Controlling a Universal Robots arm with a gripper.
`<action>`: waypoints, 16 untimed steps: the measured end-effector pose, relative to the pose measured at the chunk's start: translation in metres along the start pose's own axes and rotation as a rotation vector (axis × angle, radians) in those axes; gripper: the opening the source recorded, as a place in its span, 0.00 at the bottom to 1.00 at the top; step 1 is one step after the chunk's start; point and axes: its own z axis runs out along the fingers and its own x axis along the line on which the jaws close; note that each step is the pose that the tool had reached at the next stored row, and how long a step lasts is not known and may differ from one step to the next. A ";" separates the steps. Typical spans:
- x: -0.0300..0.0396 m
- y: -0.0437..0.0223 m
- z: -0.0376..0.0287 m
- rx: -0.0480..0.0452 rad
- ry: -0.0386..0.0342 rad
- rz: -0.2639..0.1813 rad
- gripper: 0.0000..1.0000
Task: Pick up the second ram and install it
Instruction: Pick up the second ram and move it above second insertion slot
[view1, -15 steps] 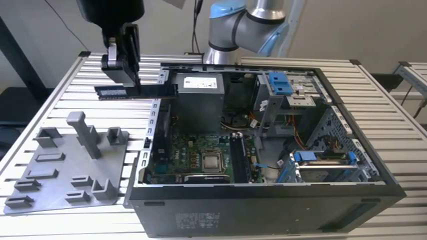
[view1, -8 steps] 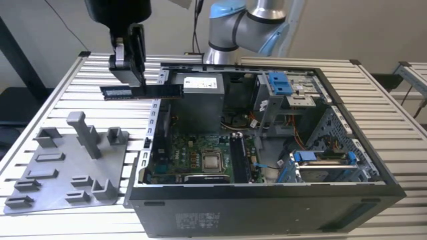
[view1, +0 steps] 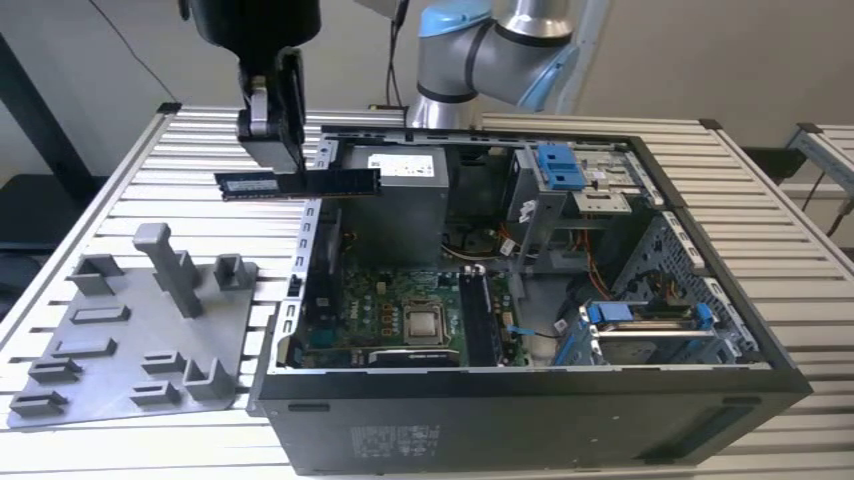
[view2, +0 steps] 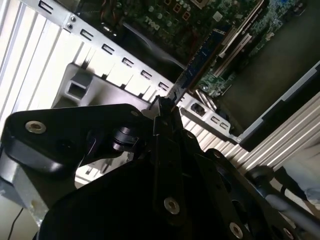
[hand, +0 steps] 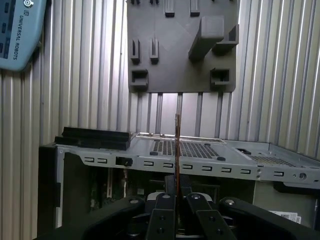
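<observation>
Claw (view1: 275, 165) is clamped on the second ram (view1: 296, 183), holding it level in the air above the case (view1: 534, 410) edge by the grey tray (view1: 134, 345). Pickup looks done, and I reckon installing will need it squared up with its motherboard (view1: 387, 300) slot.

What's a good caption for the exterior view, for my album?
The gripper holds the second ram level in the air by the open computer case, grey fixture plate nearby.

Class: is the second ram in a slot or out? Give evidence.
Out: the gripper holds the second ram level in the air above the case edge, off the motherboard.
</observation>
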 end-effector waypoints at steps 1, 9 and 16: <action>0.0001 -0.0011 0.0000 0.0000 0.0000 0.000 0.14; 0.0010 -0.0123 0.0001 0.0000 0.0000 0.000 0.14; 0.0024 -0.0193 0.0002 0.0000 0.0000 -0.001 0.14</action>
